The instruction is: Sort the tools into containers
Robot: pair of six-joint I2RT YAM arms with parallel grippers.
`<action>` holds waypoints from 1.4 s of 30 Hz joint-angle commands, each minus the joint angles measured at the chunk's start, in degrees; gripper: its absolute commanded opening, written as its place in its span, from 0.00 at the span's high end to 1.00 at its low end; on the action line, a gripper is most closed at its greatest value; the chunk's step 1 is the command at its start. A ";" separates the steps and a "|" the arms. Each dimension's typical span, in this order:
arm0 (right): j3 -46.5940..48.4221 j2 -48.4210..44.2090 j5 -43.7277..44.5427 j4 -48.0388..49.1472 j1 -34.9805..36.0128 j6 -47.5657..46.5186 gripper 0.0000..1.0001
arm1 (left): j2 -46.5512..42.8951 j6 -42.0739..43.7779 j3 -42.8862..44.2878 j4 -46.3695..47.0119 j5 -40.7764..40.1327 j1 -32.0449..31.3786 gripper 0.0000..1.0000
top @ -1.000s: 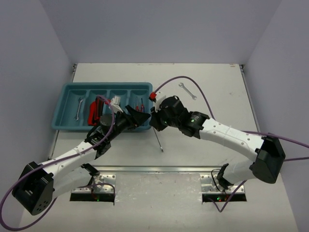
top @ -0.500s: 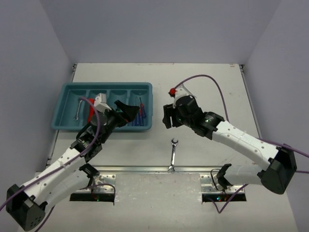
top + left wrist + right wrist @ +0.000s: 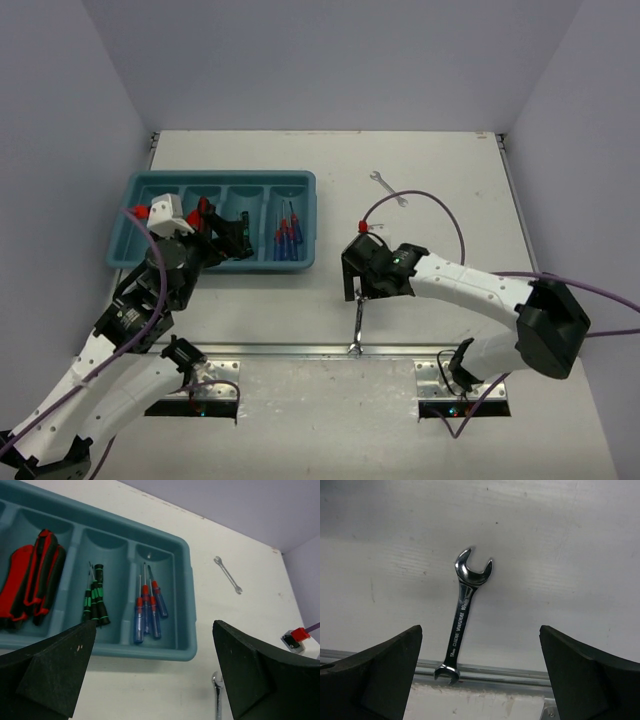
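Right gripper (image 3: 480, 630) is wide open and holds nothing. It hovers over the near wrench (image 3: 461, 625), with the shank centred between the fingers in the wrist view. Left gripper (image 3: 154, 625) is also spread wide and empty, above the tray (image 3: 186, 580).

In the top view the near wrench sits at 6 o'clock of the right gripper, long axis roughly 12–6, its lower end on the aluminium rail (image 3: 280, 350).

My read is that this is the grasp step. Drop straight down and close across the shank mid-length, not on the head. It's thin polished steel lying flat on the table (image 3: 450, 160), so it's slippery and offers little bite. Fingertips need to reach the surface. The rail lip may tilt it.

The tray is smooth teal plastic with a raised rim, at 10 o'clock. Blue/red screwdrivers (image 3: 149, 611) are in the rightmost compartment, black-green screwdrivers (image 3: 95, 600) next, then red pliers (image 3: 32, 585). Second wrench (image 3: 388, 187) lies loose at 12–1 o'clock.
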 commanded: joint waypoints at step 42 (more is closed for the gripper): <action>-10.30 20.75 -7.85 6.76 3.93 17.70 0.98 | -8.37 6.00 -2.30 -3.11 1.04 -0.43 0.00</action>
